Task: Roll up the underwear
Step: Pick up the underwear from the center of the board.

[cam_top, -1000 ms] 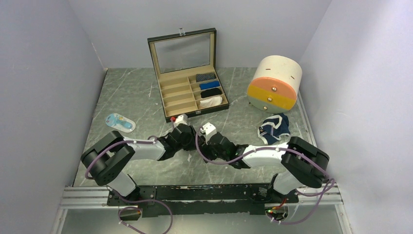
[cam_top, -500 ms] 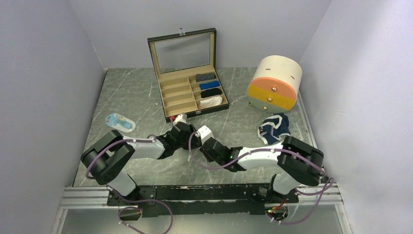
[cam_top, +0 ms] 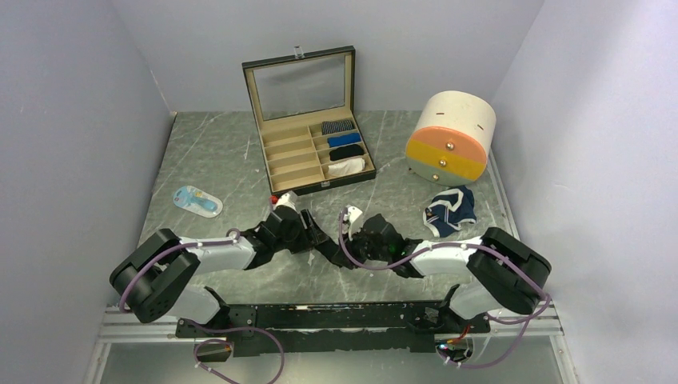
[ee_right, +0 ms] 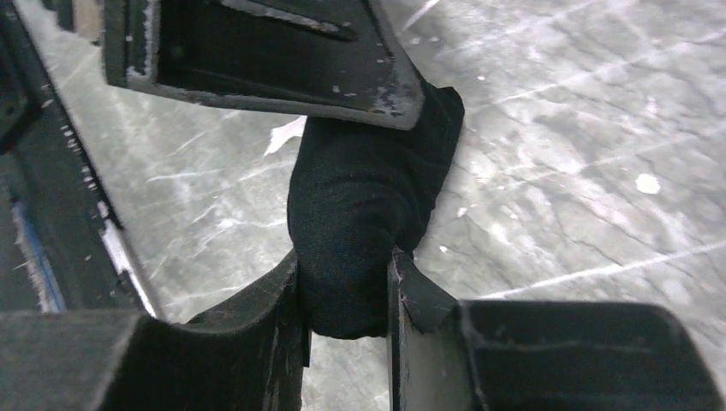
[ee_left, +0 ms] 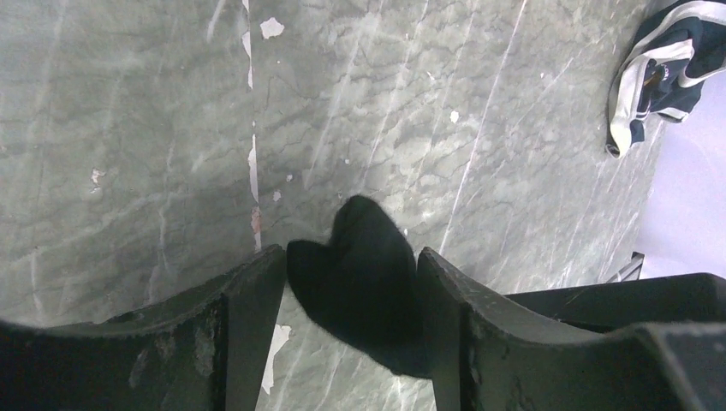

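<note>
Here the black underwear (ee_right: pixel 368 214) is a tight roll low at the middle of the worktop (cam_top: pixel 232 152), toward its near edge, held between the two arms. The right jaws pinch one end narrowly. The left jaws bracket the other end, and I cannot tell whether they press it or merely stand around it. To do this step well, I judge one side should hold firm while the other lets go squarely, so the roll does not spring loose. The navy underwear (cam_top: pixel 450 210) lies crumpled by the right edge, just in front of the round drawer unit (cam_top: pixel 452 132). Bare marble shows toward the left edge, and between the arms and the open box (cam_top: pixel 276 180) farther back.
</note>
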Robot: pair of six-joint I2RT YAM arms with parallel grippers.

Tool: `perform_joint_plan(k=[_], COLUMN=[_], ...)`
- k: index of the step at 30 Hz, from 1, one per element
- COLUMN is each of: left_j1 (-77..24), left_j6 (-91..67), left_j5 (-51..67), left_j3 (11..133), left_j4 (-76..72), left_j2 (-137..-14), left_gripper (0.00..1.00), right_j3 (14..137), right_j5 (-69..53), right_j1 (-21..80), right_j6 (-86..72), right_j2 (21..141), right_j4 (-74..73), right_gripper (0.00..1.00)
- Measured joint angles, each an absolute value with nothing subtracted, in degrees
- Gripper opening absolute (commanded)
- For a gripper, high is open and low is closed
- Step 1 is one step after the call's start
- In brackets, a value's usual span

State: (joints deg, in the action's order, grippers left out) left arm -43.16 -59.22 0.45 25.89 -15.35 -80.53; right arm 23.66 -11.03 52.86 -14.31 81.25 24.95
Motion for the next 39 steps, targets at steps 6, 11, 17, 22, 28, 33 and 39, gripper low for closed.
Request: perform_joint_plan(k=[6,11,17,22,28,33,39], left_j1=[-42.92,-42.74,-42.57,-41.71,-37.28,-37.28,-37.6], left_j6=[-59.22,-60.88,-62.3,-60.8,-50.76,-39.46,-28.99], left_j5=[1.74,3.77,4.19,4.29,1.58,1.96,7.2], left_j3=[25.98,25.47,24.67,26.22,25.8,24.75,24.25], left_j4=[-15.59,-16.67,-16.58,-11.7,2.55,6.61,4.4], left_j2=[-80.64,-81.89,-82.37,-79.18,-67.53,-51.51,-40.58], left_gripper=[0.64,0.36,0.58,0.68,0.64,0.67,0.76], right_j3=[23.83,24.38,24.38,24.45,24.45,24.45,25.1], right_j5=[-19.59,-21.15,-20.64,-20.47,-21.47,-24.67,-31.22], right_j1=[50.96,50.92,51.16,51.2,51.18,50.37,47.46], right_j6=[-13.47,-12.97,-11.75,-10.66,-8.93,-7.01,-2.66], right_j2=[83.7,84.97,84.51,84.07,83.99,83.96,82.35], right_j4=[27.18,28.1,27.49,26.7,26.59,26.37,23.7], right_gripper=[0.15,0.23,0.15,0.11,0.06,0.03,0.01])
